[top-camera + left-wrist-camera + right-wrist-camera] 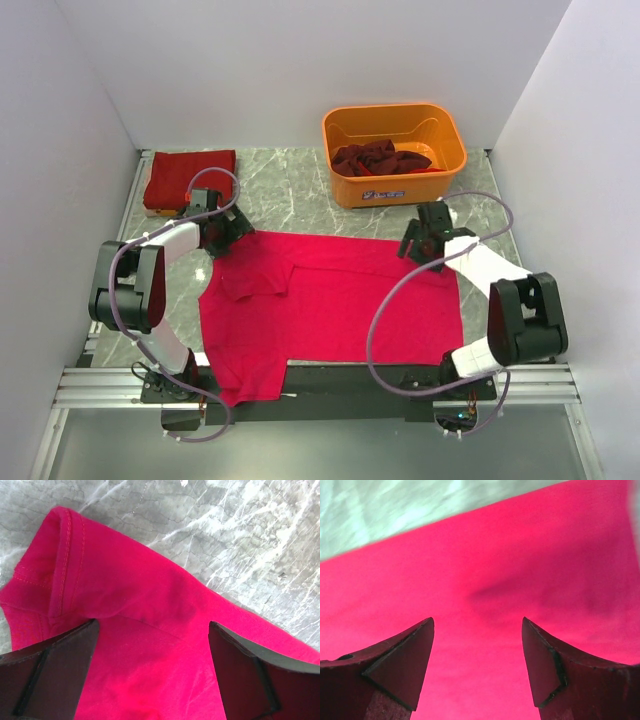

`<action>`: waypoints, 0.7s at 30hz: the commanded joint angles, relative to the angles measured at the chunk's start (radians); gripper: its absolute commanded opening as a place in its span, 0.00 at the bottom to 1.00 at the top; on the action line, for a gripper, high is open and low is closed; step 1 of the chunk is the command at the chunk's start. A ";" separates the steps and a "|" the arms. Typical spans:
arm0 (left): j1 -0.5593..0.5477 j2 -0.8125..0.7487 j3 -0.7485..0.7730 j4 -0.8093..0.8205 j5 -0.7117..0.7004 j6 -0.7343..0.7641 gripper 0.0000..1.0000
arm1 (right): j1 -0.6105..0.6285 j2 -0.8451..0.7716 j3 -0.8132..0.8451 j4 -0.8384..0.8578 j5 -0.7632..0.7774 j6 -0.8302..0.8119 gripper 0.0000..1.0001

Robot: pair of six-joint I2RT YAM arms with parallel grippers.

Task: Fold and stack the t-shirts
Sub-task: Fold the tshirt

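Observation:
A bright pink-red t-shirt (pixel 330 305) lies spread flat in the middle of the table, its left sleeve folded inward. My left gripper (pixel 222 240) hovers over the shirt's far left corner, open, with cloth (pixel 150 645) below its fingers and a hemmed edge (pixel 65 560) ahead. Over the far right corner stands my right gripper (pixel 418 250), also open, nothing between its fingers, only the flat cloth (pixel 480 605) beneath. A folded dark red t-shirt (pixel 190 178) rests at the far left. More dark maroon shirts (pixel 378 158) lie crumpled in the tub.
The orange plastic tub (pixel 395 155) stands at the back right on the marbled table (pixel 290 190). White walls close in on three sides. A metal rail (pixel 330 385) with both arm bases runs along the near edge.

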 commanded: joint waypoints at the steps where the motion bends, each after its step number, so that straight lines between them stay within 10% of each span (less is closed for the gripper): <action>1: 0.009 0.011 -0.022 -0.096 -0.079 0.044 0.99 | -0.079 0.063 0.013 0.031 -0.006 -0.034 0.77; 21: -0.040 0.081 0.067 -0.096 -0.062 0.061 0.99 | -0.260 0.364 0.281 -0.003 -0.038 -0.130 0.76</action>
